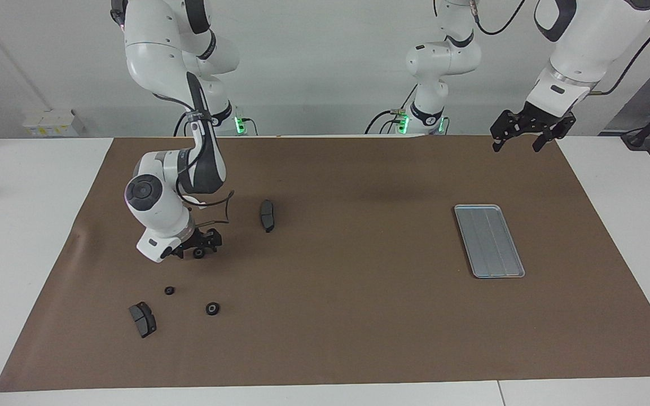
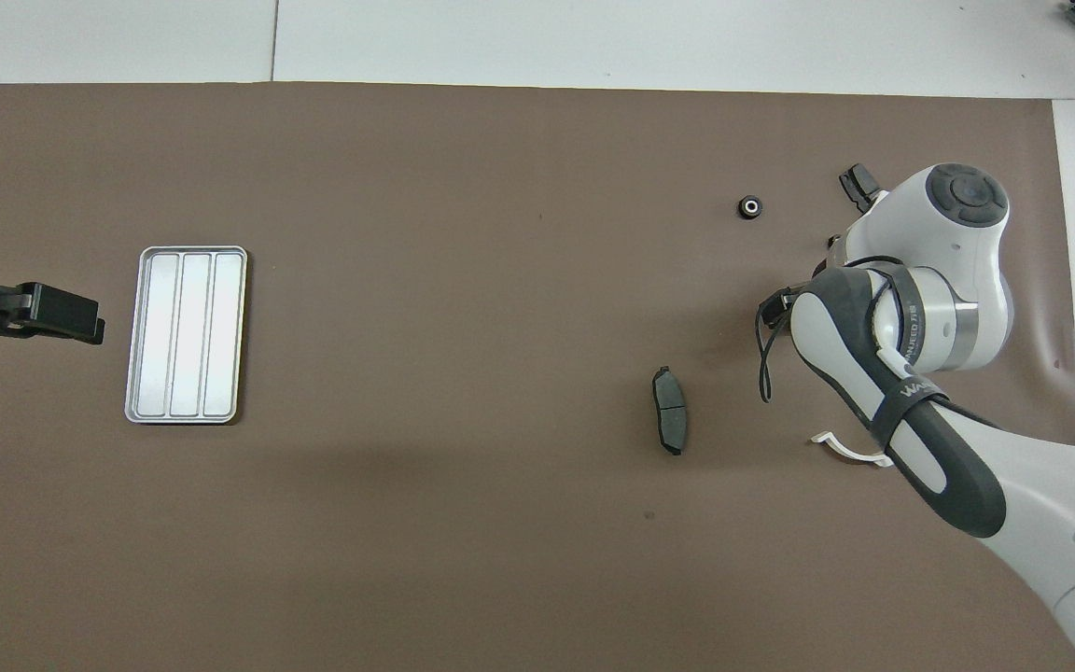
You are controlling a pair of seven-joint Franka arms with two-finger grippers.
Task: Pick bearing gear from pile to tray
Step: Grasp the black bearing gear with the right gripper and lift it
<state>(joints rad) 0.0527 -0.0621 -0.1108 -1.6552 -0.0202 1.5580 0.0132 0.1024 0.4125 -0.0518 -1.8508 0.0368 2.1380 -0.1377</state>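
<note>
We see the right end effector low at the frame's left, just starting to close at a small black gear, a light, rigid part best pinched across its rim. The left end effector waits released at upper right, above the empty tray.

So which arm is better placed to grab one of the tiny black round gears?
Probably the right: its gripper is down among the tiny black round gears; the left gripper waits raised near the silver-grey grooved metal tray.
</note>
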